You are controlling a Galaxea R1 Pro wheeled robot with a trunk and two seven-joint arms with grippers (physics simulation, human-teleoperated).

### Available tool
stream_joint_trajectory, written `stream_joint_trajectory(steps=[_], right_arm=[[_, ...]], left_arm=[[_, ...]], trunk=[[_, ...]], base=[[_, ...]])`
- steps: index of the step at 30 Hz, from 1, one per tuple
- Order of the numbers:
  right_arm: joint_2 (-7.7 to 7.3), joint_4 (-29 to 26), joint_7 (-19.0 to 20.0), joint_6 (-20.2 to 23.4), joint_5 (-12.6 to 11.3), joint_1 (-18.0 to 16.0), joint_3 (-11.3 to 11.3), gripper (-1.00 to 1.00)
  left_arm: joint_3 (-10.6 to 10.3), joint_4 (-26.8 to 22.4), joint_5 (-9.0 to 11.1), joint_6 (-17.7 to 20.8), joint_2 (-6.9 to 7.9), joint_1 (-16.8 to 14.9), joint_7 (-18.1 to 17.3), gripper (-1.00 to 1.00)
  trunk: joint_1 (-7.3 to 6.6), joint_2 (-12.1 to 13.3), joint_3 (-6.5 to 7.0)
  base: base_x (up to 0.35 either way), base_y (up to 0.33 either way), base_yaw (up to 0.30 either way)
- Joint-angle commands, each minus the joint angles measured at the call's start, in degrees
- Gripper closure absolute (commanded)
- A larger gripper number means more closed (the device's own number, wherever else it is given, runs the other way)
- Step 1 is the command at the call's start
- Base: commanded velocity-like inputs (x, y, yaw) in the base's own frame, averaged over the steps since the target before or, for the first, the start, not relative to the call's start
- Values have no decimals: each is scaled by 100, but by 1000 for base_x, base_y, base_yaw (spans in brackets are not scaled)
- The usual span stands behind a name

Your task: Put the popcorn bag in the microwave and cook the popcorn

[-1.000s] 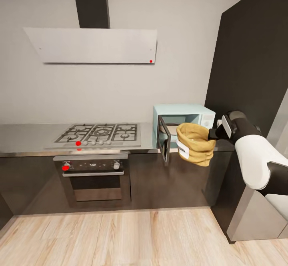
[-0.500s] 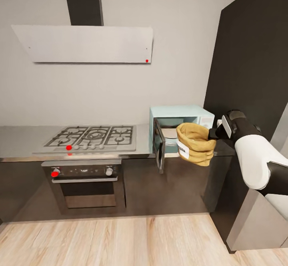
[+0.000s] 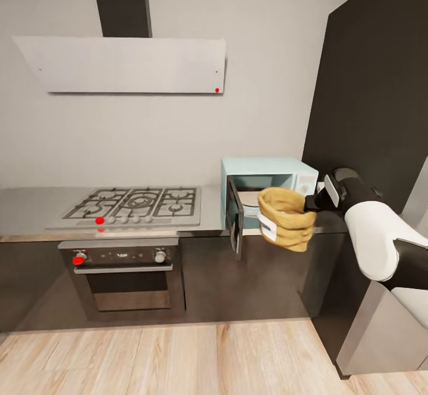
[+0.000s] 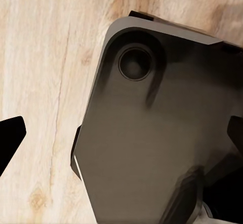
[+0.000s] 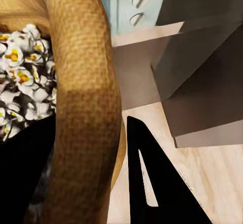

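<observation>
While the right gripper (image 3: pixel 310 203) has its jaws pinched on the rolled rim, the popcorn bag (image 3: pixel 286 218) hangs before the open microwave (image 3: pixel 268 182); soft and light, it looks best held there.

Popcorn bag (image 3: pixel 286 218) before microwave (image 3: pixel 268 187) opening
</observation>
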Motion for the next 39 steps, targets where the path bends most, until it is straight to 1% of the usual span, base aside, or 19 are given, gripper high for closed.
stream_joint_trajectory(steps=[1,3,7,14,17,21,39], right_arm=[[36,-6,60,17,76,-4,-40,100],[80,-5,69,17,72,-4,-46,100],[90,-5,72,17,79,-4,-48,100],[95,-5,63,17,73,-2,-48,100],[142,-5,63,17,64,-3,-56,100],[168,6,63,17,63,-1,-56,100],[157,13,54,17,62,0,-65,100]], left_arm=[[-2,-1,29,-20,-2,-2,14,-100],[3,-1,29,-22,-2,-2,19,-100],[-14,0,29,-19,-2,-2,11,-100],[-19,0,29,-18,-2,-2,13,-100],[-25,0,29,-18,-2,-2,13,-100],[-22,0,29,-15,-2,-2,11,-100],[-27,0,29,-16,-2,-2,12,-100]], trunk=[[0,-5,-7],[0,-5,-7],[0,-5,-7],[0,-5,-7],[0,-5,-7],[0,-5,-7],[0,-5,-7]], base=[[0,0,0],[0,0,0],[59,0,0],[191,0,0],[198,0,0],[198,0,0],[193,0,0]])
